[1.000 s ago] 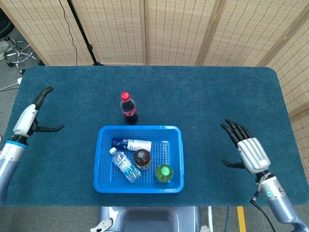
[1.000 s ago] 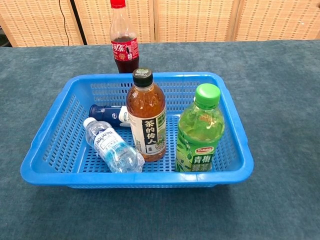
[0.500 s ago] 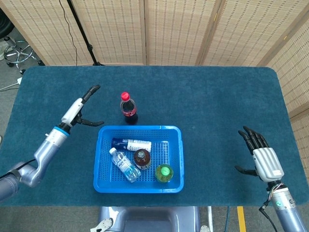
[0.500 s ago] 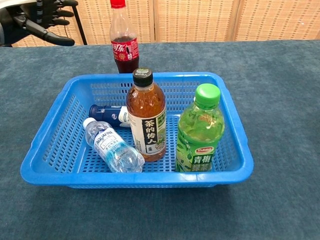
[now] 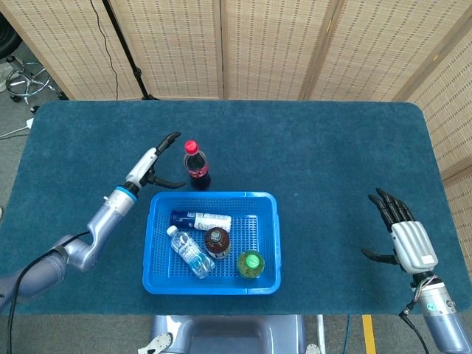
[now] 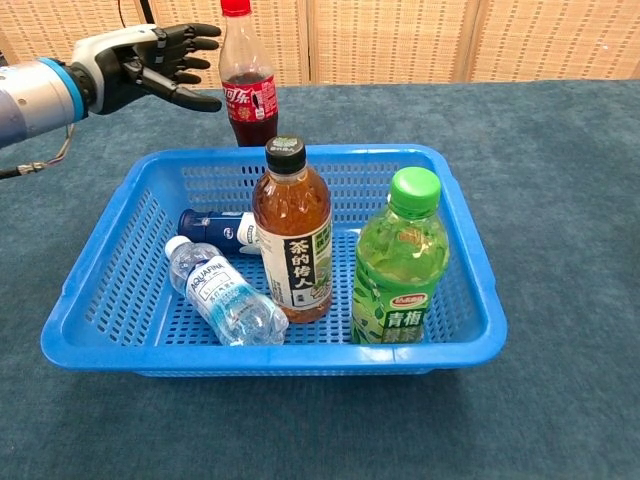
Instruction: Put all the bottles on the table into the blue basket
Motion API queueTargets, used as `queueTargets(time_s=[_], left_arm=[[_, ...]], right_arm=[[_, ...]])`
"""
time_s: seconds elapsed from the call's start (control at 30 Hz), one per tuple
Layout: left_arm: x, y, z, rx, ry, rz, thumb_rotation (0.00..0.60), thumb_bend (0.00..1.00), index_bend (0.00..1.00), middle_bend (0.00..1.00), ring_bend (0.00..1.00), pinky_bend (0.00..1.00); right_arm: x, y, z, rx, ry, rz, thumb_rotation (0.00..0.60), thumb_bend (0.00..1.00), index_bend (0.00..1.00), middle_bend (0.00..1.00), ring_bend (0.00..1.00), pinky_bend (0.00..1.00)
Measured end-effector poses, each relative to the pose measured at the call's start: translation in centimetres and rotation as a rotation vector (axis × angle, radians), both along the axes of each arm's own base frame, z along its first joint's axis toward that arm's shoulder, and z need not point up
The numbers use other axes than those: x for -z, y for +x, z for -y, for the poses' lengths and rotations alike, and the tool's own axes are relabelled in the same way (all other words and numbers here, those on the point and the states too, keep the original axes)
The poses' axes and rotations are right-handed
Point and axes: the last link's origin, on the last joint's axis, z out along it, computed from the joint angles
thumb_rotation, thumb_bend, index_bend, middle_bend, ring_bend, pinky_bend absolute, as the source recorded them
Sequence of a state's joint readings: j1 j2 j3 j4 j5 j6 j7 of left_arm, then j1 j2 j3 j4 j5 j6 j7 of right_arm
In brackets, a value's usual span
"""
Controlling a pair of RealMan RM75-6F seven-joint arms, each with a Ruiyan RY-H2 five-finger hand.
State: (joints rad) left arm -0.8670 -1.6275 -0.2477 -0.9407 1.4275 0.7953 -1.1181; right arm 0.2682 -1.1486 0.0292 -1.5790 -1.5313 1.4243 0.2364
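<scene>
Left hand (image 5: 151,166) now sits just left of centre in the head view, right beside the cola bottle (image 5: 195,164); a second ago it hung near the far left edge of the table (image 5: 332,155), and half a second ago it was only partway across. Fingers are spread, thumb out below them, nothing held; in the chest view, upper left, the fingertips (image 6: 205,32) reach toward the bottle's neck and the thumb points at its label, but a sliver of gap shows, so no contact yet by the look of it. The cola bottle stands upright on the cloth, just behind the far rim of the blue basket (image 5: 272,240), and has not shifted. It is the only bottle outside. Inside the basket, unchanged: the tea bottle (image 6: 291,232) and green bottle (image 6: 399,260) upright, the water bottle (image 6: 224,293) and a dark-capped bottle (image 6: 218,229) lying flat. Right hand (image 5: 402,237) has drawn back to the lower right corner, open and empty, well apart from everything. Judgement: the reach for the last bottle is nearly complete; closing around it comes next, and a careless nudge could topple it.
</scene>
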Motion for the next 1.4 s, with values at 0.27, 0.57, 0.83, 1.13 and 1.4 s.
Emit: queueTargets(time_s=[0.27, 0.57, 0.83, 1.13, 1.4], left_arm=[[2.2, 2.0, -1.4, -0.035, -0.035, 0.022, 0.6, 0.17, 0.0, 0.01, 0.01, 0.07], [3.0, 2.7, -2.0, -0.066, 0.002, 0.024, 0.6, 0.54, 0.53, 0.47, 0.36, 0.42], [1.5, 3.1, -1.8, -0.048, 0.057, 0.07, 0.6, 0.55, 0.55, 0.48, 0.37, 0.42], [-3.5, 4.6, -0.2, 0.075, 0.162, 0.179, 0.6, 0.57, 0.55, 0.49, 0.37, 0.42], [-7.7, 5.6, 5.3, 0.243, 0.147, 0.186, 0.6, 0.56, 0.55, 0.49, 0.38, 0.42]], right_arm=[[-0.1, 0.1, 0.1, -0.002, 0.008, 0.013, 0.6, 0.0, 0.02, 0.0, 0.0, 0.07], [-0.2, 0.1, 0.1, -0.006, 0.007, 0.023, 0.6, 0.0, 0.02, 0.0, 0.0, 0.07], [-0.1, 0.1, 0.1, -0.007, 0.011, 0.023, 0.6, 0.0, 0.02, 0.0, 0.0, 0.07], [0.0, 0.5, -0.1, -0.018, 0.012, 0.025, 0.6, 0.0, 0.02, 0.0, 0.0, 0.07], [-0.1, 0.8, -0.3, -0.025, 0.002, 0.029, 0.6, 0.0, 0.02, 0.0, 0.0, 0.07]])
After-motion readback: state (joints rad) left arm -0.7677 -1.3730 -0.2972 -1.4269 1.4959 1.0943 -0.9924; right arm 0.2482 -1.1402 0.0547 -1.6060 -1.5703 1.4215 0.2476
